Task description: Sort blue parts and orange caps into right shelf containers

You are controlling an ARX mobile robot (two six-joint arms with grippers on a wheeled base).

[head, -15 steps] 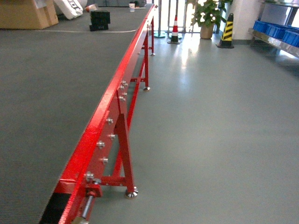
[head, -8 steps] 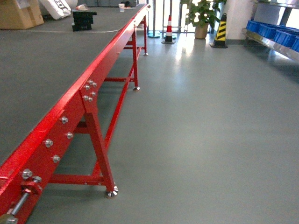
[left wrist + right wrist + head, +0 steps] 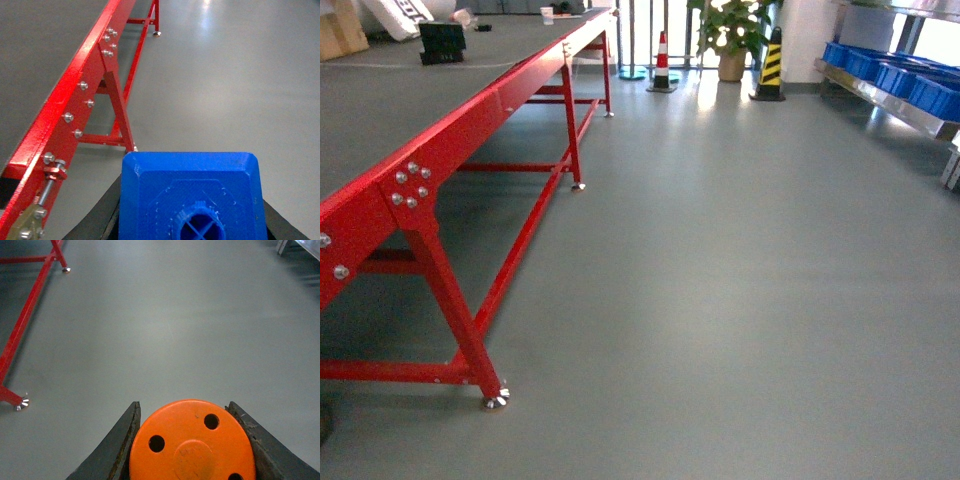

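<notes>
A blue part (image 3: 190, 195), a block with a round hole in its face, fills the bottom of the left wrist view. My left gripper (image 3: 192, 210) is shut on it, its dark fingers (image 3: 107, 220) pressing both sides. In the right wrist view my right gripper (image 3: 184, 410) is shut on an orange cap (image 3: 192, 445) whose flat top has small holes. Both hang above bare grey floor. The right shelf containers (image 3: 910, 80), blue crates, stand in a row on a metal shelf (image 3: 885, 100) at the far right of the head view. Neither gripper shows in the head view.
A long red conveyor frame (image 3: 440, 150) with a grey belt runs along the left, its foot (image 3: 495, 400) on the floor. A black box (image 3: 442, 42) sits on the belt far back. A traffic cone (image 3: 661, 62), striped bollard (image 3: 770, 60) and potted plant (image 3: 730, 35) stand at the back.
The head view has swung right: the conveyor has slid to the left of the picture, more floor shows, and the blue crates have come further into view.
</notes>
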